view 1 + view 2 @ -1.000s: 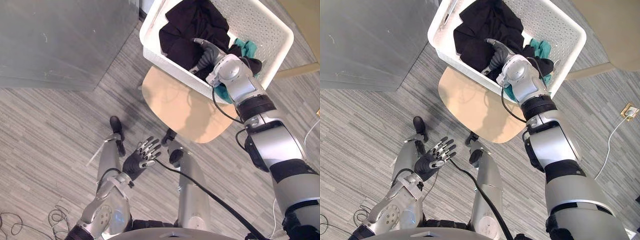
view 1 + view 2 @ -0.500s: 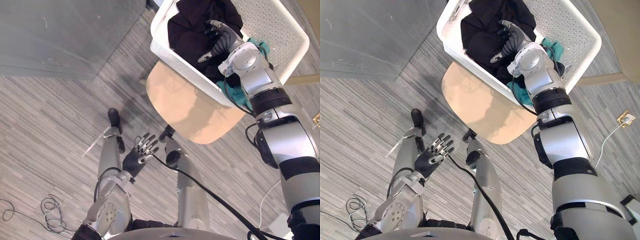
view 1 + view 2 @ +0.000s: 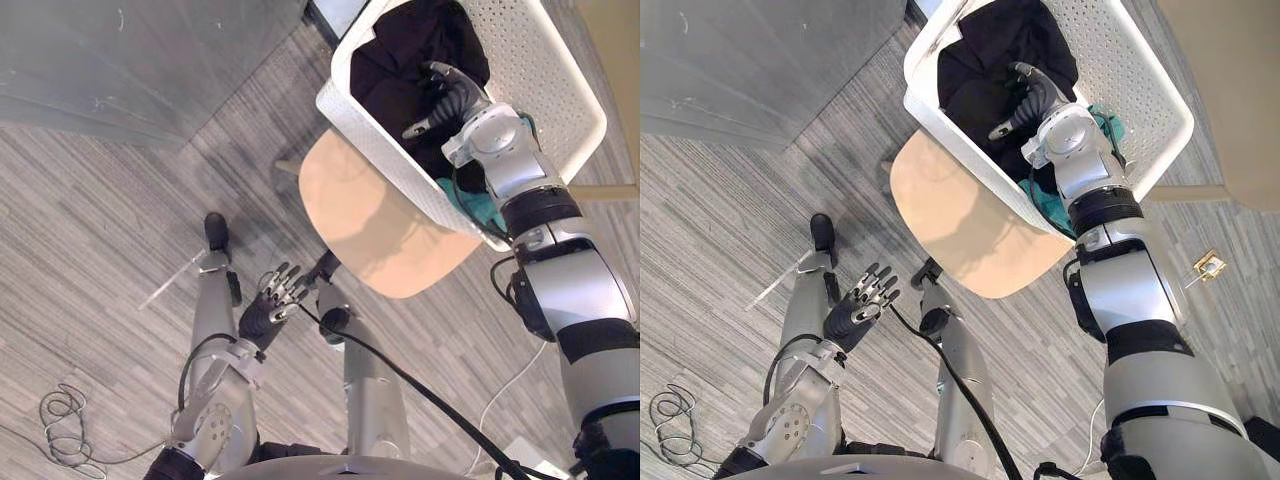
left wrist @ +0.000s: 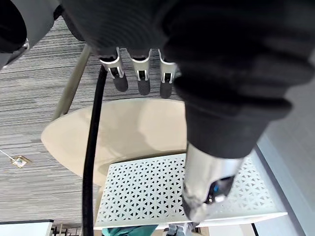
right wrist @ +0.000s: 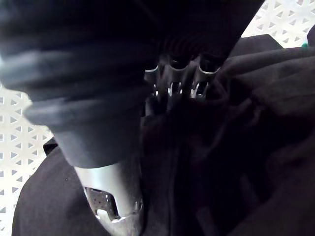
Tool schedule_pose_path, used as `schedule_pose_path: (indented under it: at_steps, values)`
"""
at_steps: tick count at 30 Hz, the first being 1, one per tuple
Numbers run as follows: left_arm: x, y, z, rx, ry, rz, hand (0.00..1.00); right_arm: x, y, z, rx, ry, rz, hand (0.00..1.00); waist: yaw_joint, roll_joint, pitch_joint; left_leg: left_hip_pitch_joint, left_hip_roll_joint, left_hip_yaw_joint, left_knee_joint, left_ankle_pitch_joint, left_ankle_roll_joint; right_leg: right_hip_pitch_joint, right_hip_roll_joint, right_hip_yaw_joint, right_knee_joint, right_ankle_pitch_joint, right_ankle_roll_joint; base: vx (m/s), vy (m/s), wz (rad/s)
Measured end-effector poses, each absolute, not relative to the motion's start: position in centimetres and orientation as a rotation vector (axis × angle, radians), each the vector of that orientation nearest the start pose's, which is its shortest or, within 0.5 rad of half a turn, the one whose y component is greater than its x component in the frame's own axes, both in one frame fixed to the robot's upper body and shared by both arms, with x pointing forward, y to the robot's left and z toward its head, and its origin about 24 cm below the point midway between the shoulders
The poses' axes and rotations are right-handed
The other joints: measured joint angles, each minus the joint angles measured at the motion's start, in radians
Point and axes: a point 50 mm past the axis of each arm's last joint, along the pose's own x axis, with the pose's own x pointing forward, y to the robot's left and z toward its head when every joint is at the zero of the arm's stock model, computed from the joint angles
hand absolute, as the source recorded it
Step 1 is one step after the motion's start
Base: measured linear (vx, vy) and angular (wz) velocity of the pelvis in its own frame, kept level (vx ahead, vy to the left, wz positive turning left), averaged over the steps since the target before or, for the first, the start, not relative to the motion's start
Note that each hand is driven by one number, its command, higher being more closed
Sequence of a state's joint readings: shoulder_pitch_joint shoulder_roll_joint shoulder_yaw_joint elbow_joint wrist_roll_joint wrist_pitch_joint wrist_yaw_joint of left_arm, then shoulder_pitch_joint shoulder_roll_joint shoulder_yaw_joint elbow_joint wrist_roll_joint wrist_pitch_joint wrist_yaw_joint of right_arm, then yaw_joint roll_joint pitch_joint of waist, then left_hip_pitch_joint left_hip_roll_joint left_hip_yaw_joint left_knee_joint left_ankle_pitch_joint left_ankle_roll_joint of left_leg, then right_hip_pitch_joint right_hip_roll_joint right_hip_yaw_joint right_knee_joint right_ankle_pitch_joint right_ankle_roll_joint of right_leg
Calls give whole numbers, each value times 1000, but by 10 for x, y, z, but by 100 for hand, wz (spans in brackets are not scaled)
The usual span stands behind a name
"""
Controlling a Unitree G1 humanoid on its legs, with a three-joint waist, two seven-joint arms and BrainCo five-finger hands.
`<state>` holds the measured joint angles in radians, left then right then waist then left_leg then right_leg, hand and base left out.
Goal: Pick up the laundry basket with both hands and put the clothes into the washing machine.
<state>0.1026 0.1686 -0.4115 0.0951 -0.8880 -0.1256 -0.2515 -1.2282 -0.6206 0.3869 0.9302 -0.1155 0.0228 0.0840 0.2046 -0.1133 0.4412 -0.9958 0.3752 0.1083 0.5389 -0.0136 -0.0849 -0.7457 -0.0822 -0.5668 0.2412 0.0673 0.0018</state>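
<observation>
- The left robot hand (image 3: 262, 315) hangs low over the grey striped floor (image 3: 100, 230), at about 7 o'clock in the head view. Its fingers (image 3: 285, 285) are straight and spread apart, and it holds nothing.
- A round tan bench (image 3: 380, 220) stands at 1 o'clock from that hand, well apart from it.
- The white laundry basket (image 3: 390, 150) sits on the far side of the bench, at 1 o'clock in the view. It is tipped, and its near wall hangs over the bench top.
- The right robot hand (image 3: 452, 98) is inside the basket, resting on the pile of black clothes (image 3: 400, 60). I cannot tell if it grips the cloth or just lies on it, because the dark cloth hides that part.
- A teal cloth (image 3: 478, 210) lies in the basket at 5 o'clock from the right robot hand, by the near corner.
- A big grey panel (image 3: 120, 60) fills the far side at 10 o'clock.
</observation>
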Motion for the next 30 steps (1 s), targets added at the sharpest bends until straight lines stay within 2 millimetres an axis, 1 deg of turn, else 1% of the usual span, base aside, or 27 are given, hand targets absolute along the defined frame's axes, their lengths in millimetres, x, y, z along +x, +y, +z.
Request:
schedule_pose_path:
  at_steps: [3,9,10,15,18,24,30]
  values:
    - [210,92,3,-753,162,-438,0,414,-214,266,-897,-181,-35,0,2,0,0,-3,1,-3,-1,0,0,6,-1,-22,-9,1,-1,43,8,0]
    - [212,94,4,-755,147,-419,0,414,-213,267,-898,-194,-54,0,8,-1,-1,-5,-1,-5,-7,1,-2,8,2,-24,-14,11,-8,56,17,1]
    - [212,94,4,-756,146,-417,0,414,-212,267,-896,-199,-58,100,8,-1,-1,-5,0,-5,-7,1,-2,8,2,-24,-16,13,-9,69,25,-2]
    - [215,97,5,-769,135,-375,0,415,-203,272,-888,-232,-56,100,8,-1,-1,-7,2,-2,-7,2,-3,9,11,-20,-39,30,-8,43,22,-4]
    - [216,99,6,-769,127,-370,0,415,-202,274,-887,-249,-70,100,12,-1,-1,-10,5,-1,-6,3,-4,9,16,-18,-52,37,-10,26,17,-5]
    - [217,99,7,-769,123,-369,0,417,-191,270,-875,-256,-44,100,17,-1,-1,-13,9,3,-5,3,-4,13,26,-11,-77,57,-9,41,20,-4]
    - [218,99,8,-767,122,-361,0,417,-190,270,-912,-259,-49,100,24,-1,-1,-14,16,3,-3,4,-5,16,35,-6,-89,65,-10,43,10,-3]
